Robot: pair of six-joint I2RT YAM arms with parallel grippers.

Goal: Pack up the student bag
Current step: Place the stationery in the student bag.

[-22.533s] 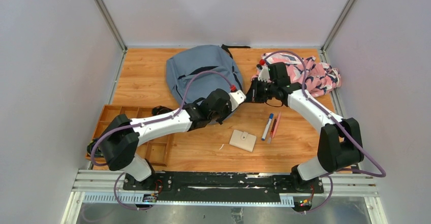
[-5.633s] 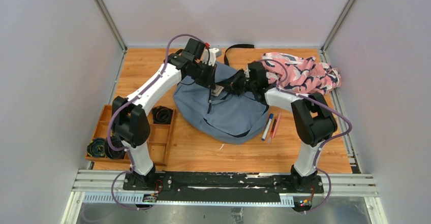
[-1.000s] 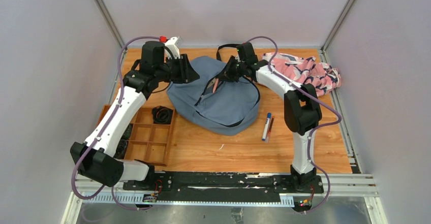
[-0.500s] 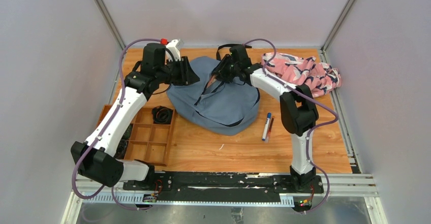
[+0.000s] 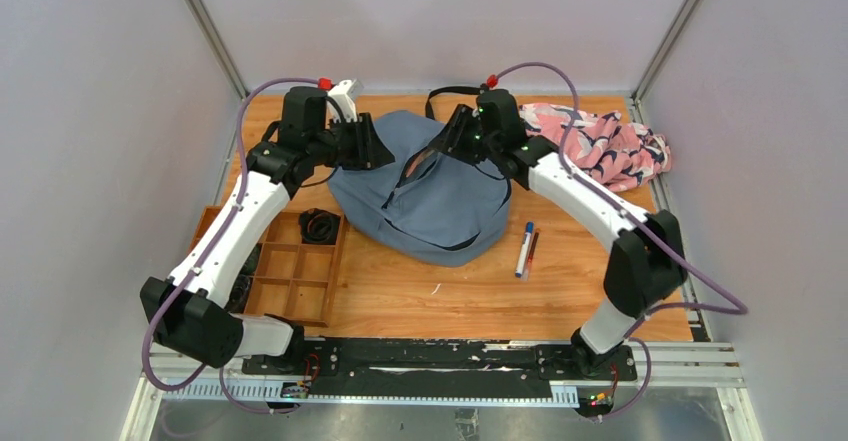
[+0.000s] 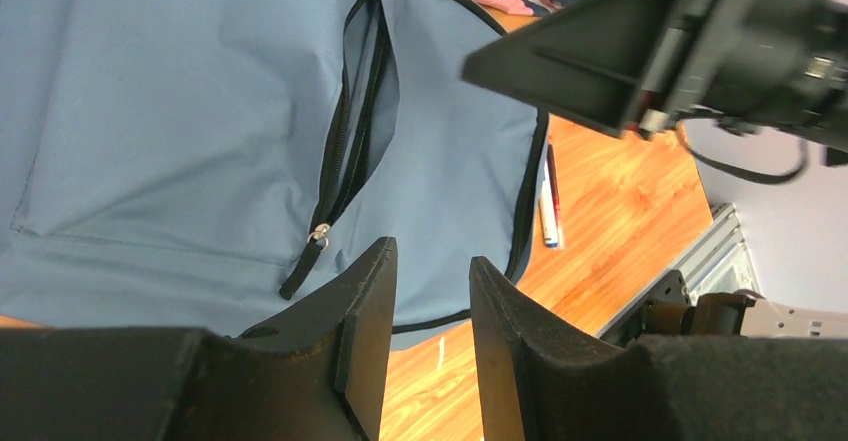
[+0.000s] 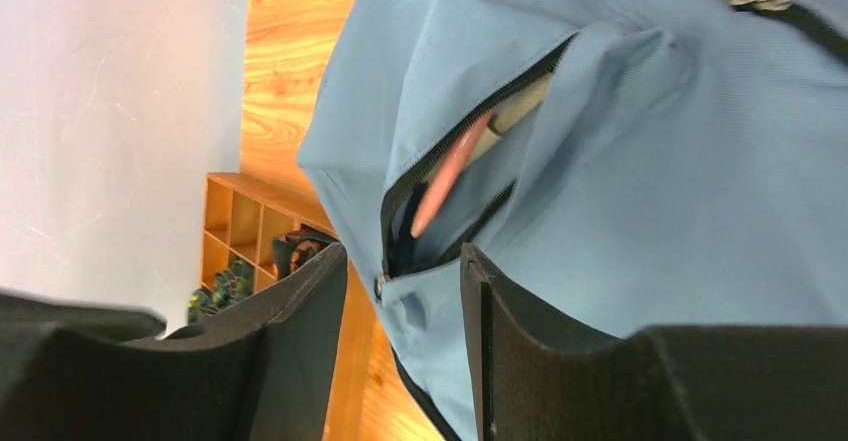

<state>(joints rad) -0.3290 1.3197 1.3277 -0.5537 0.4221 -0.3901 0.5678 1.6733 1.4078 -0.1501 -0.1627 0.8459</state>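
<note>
one student bag (image 5: 450,211), two loose pens (image 5: 524,249), one tray (image 5: 336,266)

I logged the wooden table (image 5: 420,291) carrying the student bag (image 5: 440,211) at rear centre. A pink patterned cloth (image 5: 610,146) lay rear right and a compartment tray (image 5: 338,261) at the left edge. A marker (image 5: 523,249) and a red pen (image 5: 533,246) lay side by side just right of the bag.

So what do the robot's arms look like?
The left arm and right arm are white tubes with chunky black joints. A purple cable loops along each, with a red cap near the wrist. The left gripper and right gripper each have two black wedge-shaped fingers.
</note>
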